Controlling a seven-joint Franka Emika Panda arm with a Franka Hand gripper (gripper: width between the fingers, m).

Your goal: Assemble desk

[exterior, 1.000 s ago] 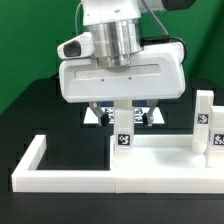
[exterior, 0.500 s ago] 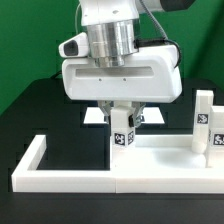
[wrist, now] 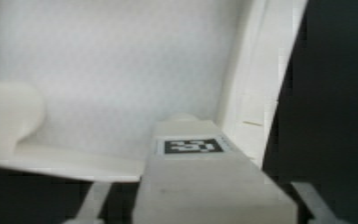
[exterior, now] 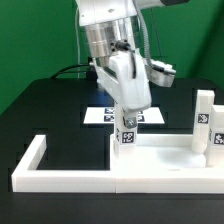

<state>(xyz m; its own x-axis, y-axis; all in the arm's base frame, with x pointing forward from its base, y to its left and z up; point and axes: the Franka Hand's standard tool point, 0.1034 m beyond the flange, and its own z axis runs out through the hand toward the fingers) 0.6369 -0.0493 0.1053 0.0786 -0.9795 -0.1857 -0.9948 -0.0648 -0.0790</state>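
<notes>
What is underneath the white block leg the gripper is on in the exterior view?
The white block leg stands on the flat white tabletop. Its base, and any corner socket beneath it, are covered. The gripper hides the leg's top, but the fingers are closed on the leg.

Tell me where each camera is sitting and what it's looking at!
Exterior view: sits off the arm, above table height, looking across the black table at the white tabletop inside the border wall; the arm and gripper show, over a tagged leg.
Wrist view: rides on the wrist, looking down along the leg at the tabletop; both grey fingers show at the bottom edge.
Both share: the leg with its tag, and the tabletop.
</notes>
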